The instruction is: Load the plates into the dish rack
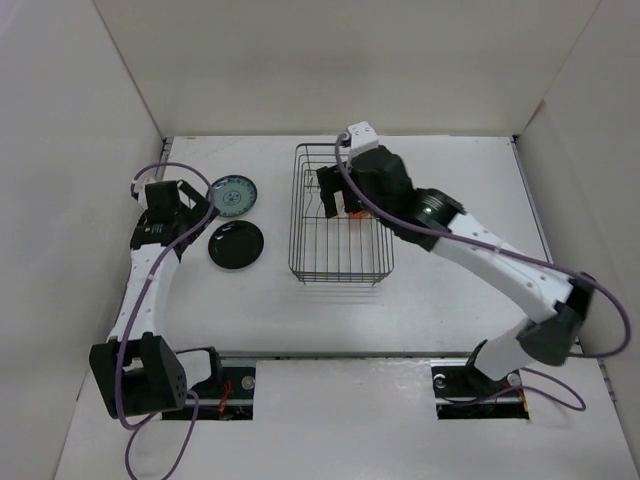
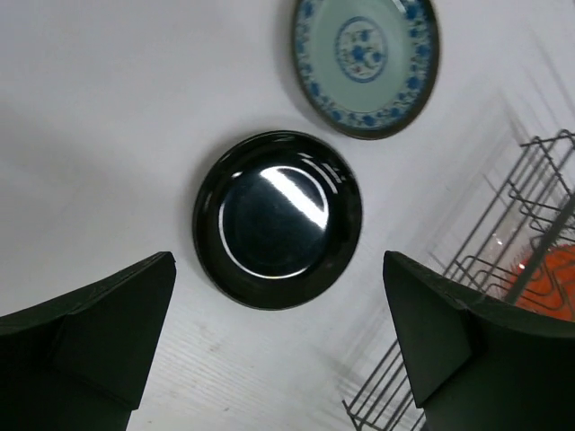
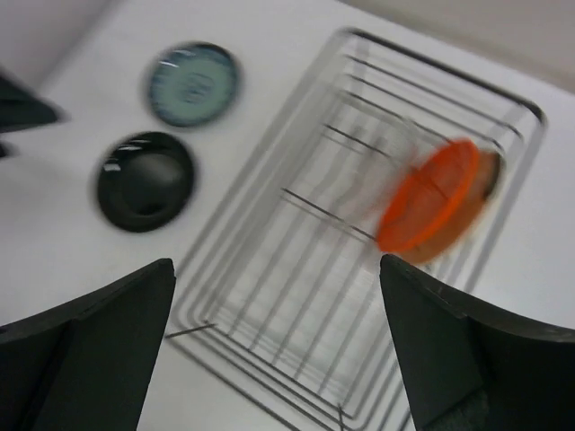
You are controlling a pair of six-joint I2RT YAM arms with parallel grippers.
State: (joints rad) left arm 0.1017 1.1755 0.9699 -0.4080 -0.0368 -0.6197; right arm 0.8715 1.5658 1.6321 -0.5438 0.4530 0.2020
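Note:
The black wire dish rack [image 1: 340,250] stands mid-table. The orange plate [image 3: 429,208] stands upright in its far end, with a darker plate edge [image 3: 490,172] just behind it; the orange plate also shows in the top view [image 1: 353,212]. The view is too blurred to make out a clear glass plate. The teal patterned plate [image 1: 233,194] and the glossy black plate [image 1: 236,245] lie flat left of the rack, and both show in the left wrist view, teal [image 2: 366,63] and black [image 2: 278,218]. My left gripper [image 2: 278,350] is open and empty, above the table short of the black plate. My right gripper [image 3: 278,350] is open and empty above the rack.
White walls close in the table on the left, back and right. The rack's near left corner [image 2: 530,260] is at the right of the left wrist view. The right arm [image 1: 480,250] reaches across the table's right half to the rack.

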